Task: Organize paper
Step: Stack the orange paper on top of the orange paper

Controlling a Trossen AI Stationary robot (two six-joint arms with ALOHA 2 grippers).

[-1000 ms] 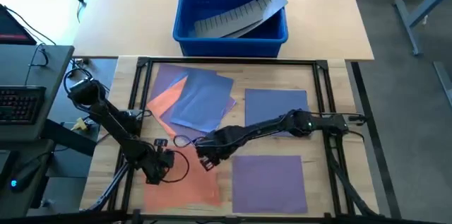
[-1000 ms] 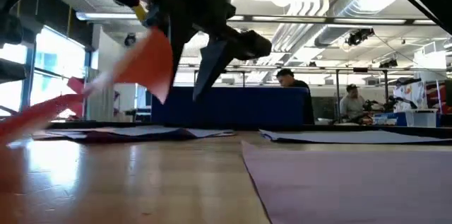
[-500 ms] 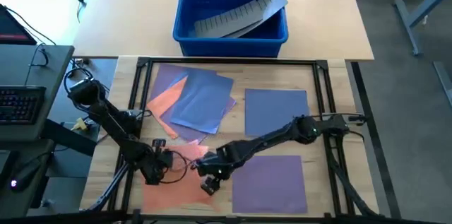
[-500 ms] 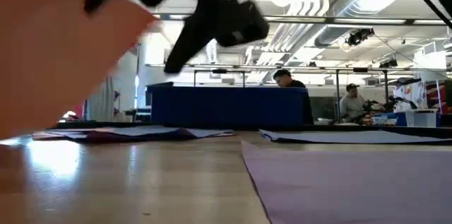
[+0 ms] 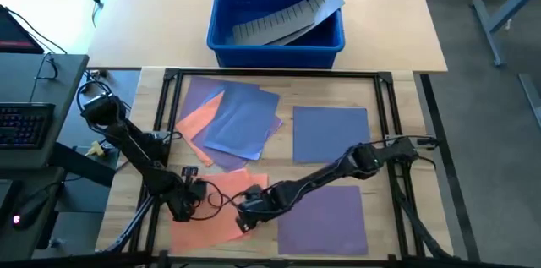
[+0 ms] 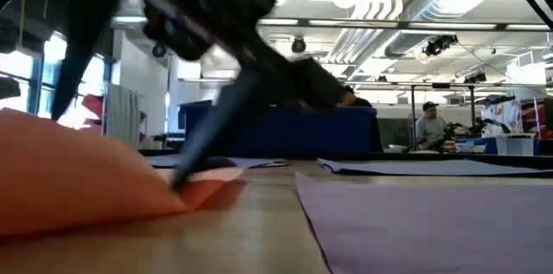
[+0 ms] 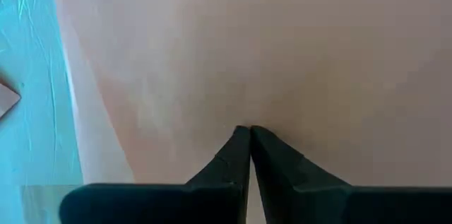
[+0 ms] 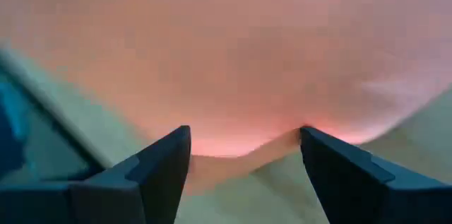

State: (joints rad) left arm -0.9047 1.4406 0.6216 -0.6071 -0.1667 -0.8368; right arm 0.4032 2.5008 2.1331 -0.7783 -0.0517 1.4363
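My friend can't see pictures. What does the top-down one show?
Two robot arms meet at an orange paper sheet on the table's near edge: the left gripper and the right gripper. Purple and blue sheets lie around, with a blue bin behind.

Blue plastic bin (image 5: 277, 21) sits behind the overlapping coloured paper sheets (image 5: 232, 120); grey ridged strip (image 5: 283, 16) seemingly lies inside.

Orange paper (image 5: 221, 209), purple paper (image 5: 323, 217), blue paper (image 5: 243, 120); blue bin (image 5: 277, 41).
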